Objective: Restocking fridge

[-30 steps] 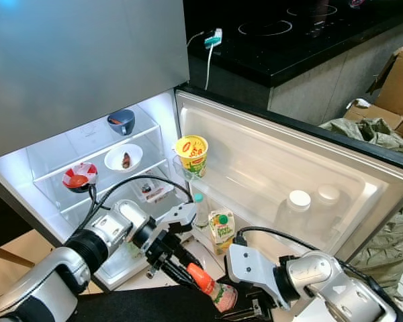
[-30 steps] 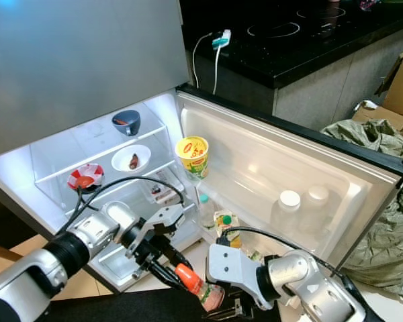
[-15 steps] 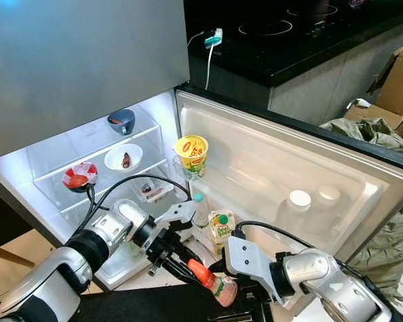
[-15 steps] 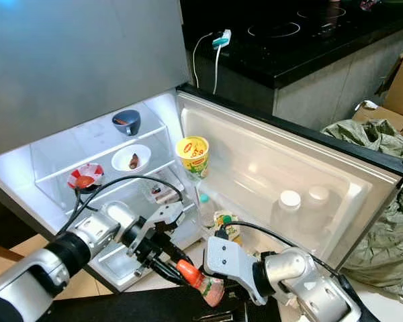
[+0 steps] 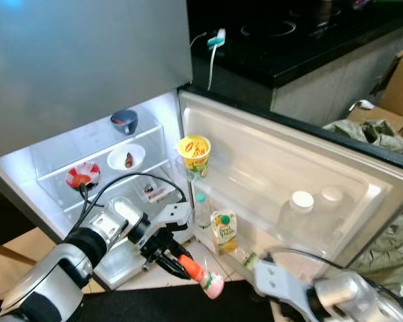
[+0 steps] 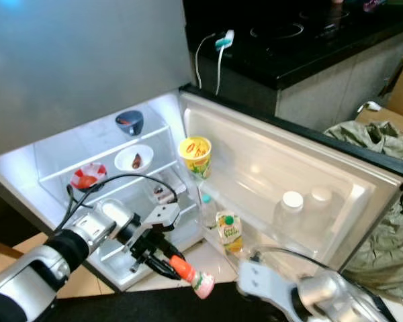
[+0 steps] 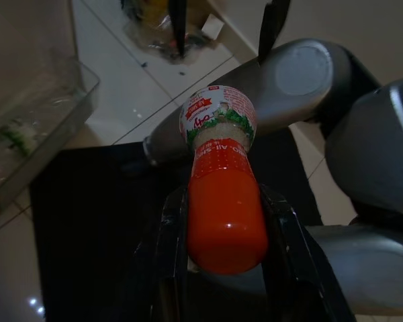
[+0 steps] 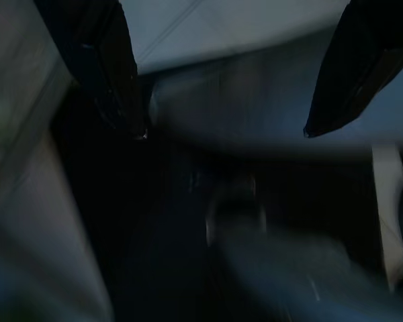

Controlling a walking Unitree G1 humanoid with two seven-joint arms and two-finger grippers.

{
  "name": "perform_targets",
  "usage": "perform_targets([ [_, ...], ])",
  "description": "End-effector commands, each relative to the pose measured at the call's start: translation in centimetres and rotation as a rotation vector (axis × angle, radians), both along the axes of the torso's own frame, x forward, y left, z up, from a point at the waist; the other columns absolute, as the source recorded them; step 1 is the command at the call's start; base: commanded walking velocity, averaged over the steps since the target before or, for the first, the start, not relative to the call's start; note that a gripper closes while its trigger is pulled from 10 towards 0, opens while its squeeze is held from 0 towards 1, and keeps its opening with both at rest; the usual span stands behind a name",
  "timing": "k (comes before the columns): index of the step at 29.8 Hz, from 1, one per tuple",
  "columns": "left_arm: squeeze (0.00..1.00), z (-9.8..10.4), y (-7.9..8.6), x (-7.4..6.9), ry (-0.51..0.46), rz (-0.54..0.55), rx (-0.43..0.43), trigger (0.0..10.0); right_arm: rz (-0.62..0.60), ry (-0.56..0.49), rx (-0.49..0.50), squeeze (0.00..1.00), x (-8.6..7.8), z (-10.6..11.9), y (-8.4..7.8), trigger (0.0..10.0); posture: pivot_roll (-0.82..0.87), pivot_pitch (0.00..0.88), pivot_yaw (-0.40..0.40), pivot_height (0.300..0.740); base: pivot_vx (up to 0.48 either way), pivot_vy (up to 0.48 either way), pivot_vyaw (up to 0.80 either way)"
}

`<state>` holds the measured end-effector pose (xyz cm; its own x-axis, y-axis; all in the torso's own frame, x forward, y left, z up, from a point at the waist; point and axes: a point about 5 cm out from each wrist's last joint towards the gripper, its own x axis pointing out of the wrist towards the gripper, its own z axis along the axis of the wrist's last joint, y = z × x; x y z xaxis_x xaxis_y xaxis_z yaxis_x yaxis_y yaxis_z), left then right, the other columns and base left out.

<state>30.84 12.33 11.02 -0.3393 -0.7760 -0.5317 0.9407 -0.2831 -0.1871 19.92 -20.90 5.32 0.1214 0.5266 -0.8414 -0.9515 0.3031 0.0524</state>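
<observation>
Bottle (image 5: 200,276) base-outward from left gripper (image 5: 176,263)

Our way into the door shelf (image 5: 275,228) is tight on its near end: juice carton (image 5: 223,231), clear bottle (image 5: 200,209) and noodle cup (image 5: 194,155) crowd there, white bottles (image 5: 299,208) further along, open gap between them.

Silver arms with black joint bands. Left tool (image 5: 173,253): two long black fingers on a grey bracket, black cable looping off the wrist. Right tool (image 8: 218,80): same black fingers, blurred.
</observation>
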Motion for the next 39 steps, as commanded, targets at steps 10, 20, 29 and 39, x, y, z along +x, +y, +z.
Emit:
perform_targets([
  [10, 0.0, -1.1, 0.8, -0.2, -0.02, 0.069, 0.008, 10.0, -0.478, 0.113, -0.272, 0.0, -5.6, -10.4, -5.3, 10.0, -0.24, 0.07, 0.109, 0.74, 0.0, 0.0, 0.0],
  [20, 0.0, -0.8, 1.5, 0.3, -0.087, 0.084, 0.056, 10.0, -0.786, 0.191, -0.289, 0.0, -9.9, -14.1, -5.0, 10.0, -0.23, 0.063, 0.11, 0.74, 0.0, 0.0, -0.58],
  [29, 0.0, 1.5, 1.9, 1.4, -0.19, 0.063, 0.086, 10.0, -0.875, 0.243, -0.293, 0.0, -12.1, -15.7, -3.3, 10.0, -0.22, 0.059, 0.117, 0.74, 0.0, 0.0, -0.78],
  [39, 0.0, 3.3, 2.6, 1.7, -0.317, -0.005, 0.182, 10.0, -0.868, 0.262, -0.272, 0.0, -12.9, -16.2, -2.4, 10.0, -0.21, 0.06, 0.115, 0.74, 0.0, 0.0, -0.39],
])
